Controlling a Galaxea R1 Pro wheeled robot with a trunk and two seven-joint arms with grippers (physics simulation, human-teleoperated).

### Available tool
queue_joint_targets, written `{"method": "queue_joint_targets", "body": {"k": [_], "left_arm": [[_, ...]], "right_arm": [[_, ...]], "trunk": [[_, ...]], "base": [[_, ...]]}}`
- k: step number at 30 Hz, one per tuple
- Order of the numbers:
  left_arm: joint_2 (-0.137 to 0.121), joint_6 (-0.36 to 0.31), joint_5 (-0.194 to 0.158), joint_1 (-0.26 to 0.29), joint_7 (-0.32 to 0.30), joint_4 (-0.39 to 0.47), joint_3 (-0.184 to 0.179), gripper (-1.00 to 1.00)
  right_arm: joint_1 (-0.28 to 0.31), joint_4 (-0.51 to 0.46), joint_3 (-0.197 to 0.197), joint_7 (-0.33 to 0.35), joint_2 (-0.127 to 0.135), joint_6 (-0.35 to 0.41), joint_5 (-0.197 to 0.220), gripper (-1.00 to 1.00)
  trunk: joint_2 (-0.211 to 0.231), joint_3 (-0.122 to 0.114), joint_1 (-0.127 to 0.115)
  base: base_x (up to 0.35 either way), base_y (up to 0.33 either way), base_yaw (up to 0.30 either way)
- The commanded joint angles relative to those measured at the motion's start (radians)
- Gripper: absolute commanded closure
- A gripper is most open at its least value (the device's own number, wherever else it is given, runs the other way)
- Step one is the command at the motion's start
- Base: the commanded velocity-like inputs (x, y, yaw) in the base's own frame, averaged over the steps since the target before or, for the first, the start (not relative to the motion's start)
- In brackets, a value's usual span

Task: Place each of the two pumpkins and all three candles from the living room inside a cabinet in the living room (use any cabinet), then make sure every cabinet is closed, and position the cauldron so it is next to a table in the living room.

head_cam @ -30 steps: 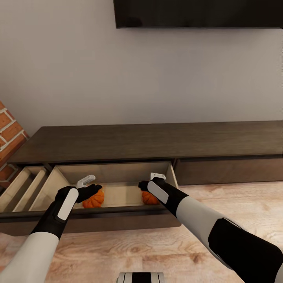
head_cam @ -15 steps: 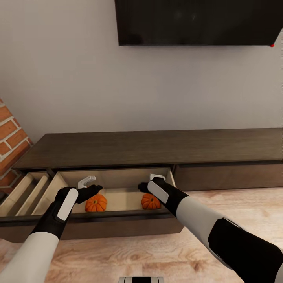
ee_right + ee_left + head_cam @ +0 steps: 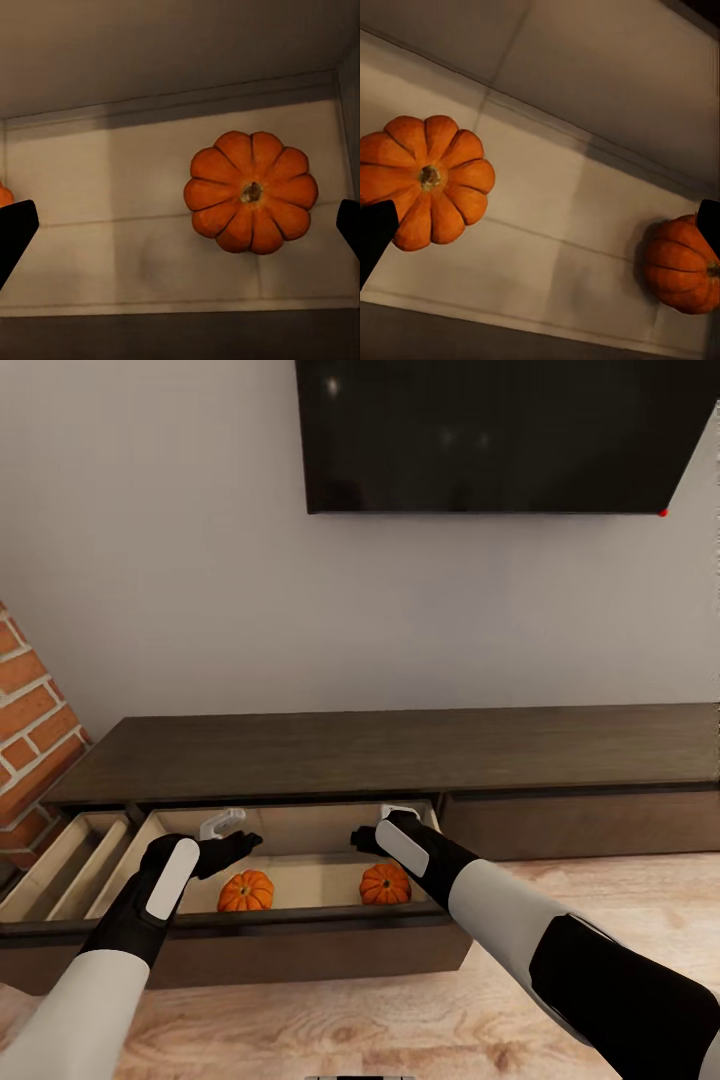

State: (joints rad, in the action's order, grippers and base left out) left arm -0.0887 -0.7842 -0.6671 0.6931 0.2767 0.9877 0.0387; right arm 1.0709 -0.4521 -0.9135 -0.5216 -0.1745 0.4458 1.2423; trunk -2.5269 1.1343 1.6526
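Note:
The cabinet (image 3: 400,745) stands against the wall with a wide drawer (image 3: 300,935) pulled out. Two orange pumpkins lie on its pale floor, one to the left (image 3: 246,891) and one to the right (image 3: 385,883). My left gripper (image 3: 240,832) hovers open above the left pumpkin (image 3: 427,180), with nothing between its fingers. My right gripper (image 3: 378,825) hovers open above the right pumpkin (image 3: 251,193), also holding nothing. The left wrist view also takes in the right pumpkin (image 3: 682,262). Candles, cauldron and table are out of view.
A second open drawer (image 3: 70,850) with dividers sits at the cabinet's left end, beside the red-brick fireplace (image 3: 30,750). The cabinet's right front panel (image 3: 580,825) is shut. A black TV (image 3: 500,435) hangs on the wall above. Wood plank floor (image 3: 350,1010) lies in front.
The head view has tilted up, showing more of the TV. Both grippers have drawn up away from the pumpkins, which now lie free on the drawer floor.

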Motion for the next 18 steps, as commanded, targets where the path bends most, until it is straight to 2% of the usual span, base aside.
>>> {"method": "queue_joint_targets", "body": {"k": [1, 6, 12, 18], "left_arm": [[0.000, -0.014, -0.009, 0.000, 0.009, 0.002, 0.000, -1.00], [0.001, -0.099, 0.000, 0.000, 0.012, 0.004, 0.000, -1.00], [0.001, -0.117, 0.000, 0.000, 0.013, 0.005, 0.000, -1.00], [-0.002, -0.156, 0.002, 0.000, 0.012, 0.005, -0.002, -1.00]], "right_arm": [[0.001, 0.000, -0.005, -0.006, 0.000, 0.003, 0.005, -1.00], [0.001, 0.000, -0.005, -0.006, 0.000, 0.004, 0.006, -1.00], [0.001, 0.000, -0.003, -0.006, 0.000, 0.038, 0.009, -1.00], [0.001, -0.002, -0.002, -0.006, 0.000, 0.089, 0.077, -1.00]], "trunk": [[0.000, -0.003, -0.001], [0.001, -0.022, -0.003], [0.002, -0.046, -0.006], [0.004, -0.069, -0.008]], "base": [[0.000, 0.000, 0.000], [0.000, 0.000, 0.000], [0.000, 0.000, 0.000], [0.000, 0.000, 0.000]]}}
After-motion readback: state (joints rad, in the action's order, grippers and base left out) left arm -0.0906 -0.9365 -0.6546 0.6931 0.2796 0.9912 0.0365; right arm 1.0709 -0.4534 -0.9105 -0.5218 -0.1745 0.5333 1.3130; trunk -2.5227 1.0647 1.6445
